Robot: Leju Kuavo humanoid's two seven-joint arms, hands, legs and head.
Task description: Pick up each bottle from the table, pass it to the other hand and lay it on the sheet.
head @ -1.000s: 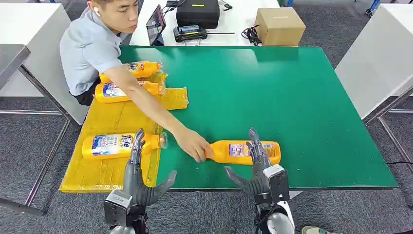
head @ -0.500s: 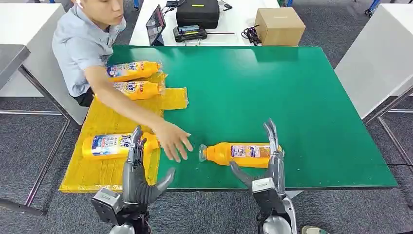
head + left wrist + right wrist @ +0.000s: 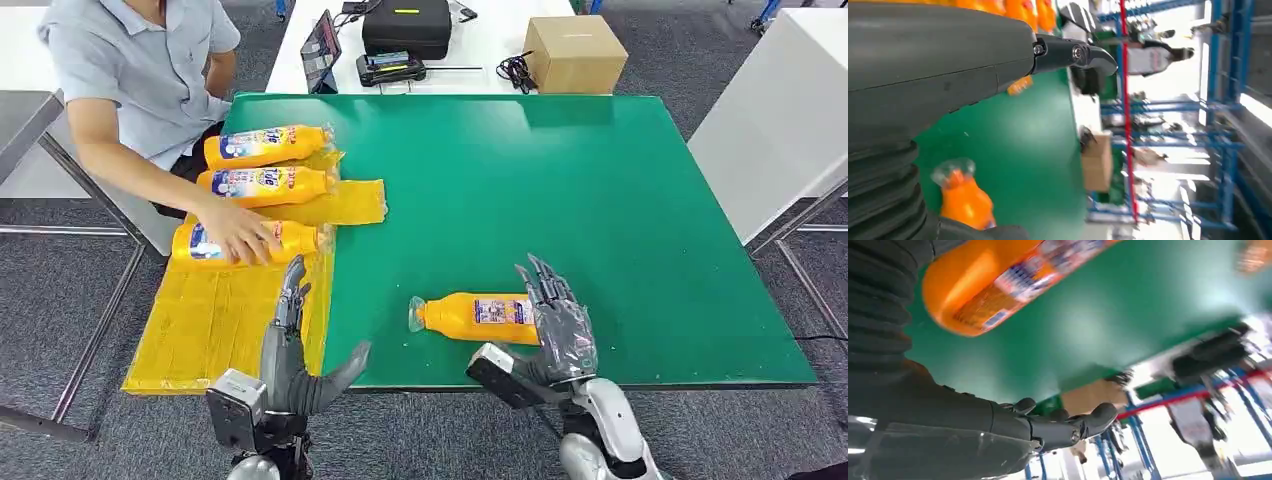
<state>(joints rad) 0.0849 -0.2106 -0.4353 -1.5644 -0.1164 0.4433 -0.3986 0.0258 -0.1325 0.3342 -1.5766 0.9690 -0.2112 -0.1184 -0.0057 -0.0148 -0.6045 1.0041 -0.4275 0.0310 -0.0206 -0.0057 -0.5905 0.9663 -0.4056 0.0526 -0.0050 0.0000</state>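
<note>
step: grab | bottle (image 3: 480, 317) lies flat on green desk (image 3: 600, 200), near edge | right hand (image 3: 557, 325) spread over its base, nothing gripped yet | left hand (image 3: 295, 360) loose, empty | tip: wrap the label section squarely, else it'll probably roll

bottle (image 3: 478, 316): orange, blue-white label | sheet (image 3: 215, 320): yellow | table (image 3: 600, 200): green

The labels on the orange bottles (image 3: 265, 146) carry print too small to read with certainty; only the large "Tide" logo is legible.
</note>
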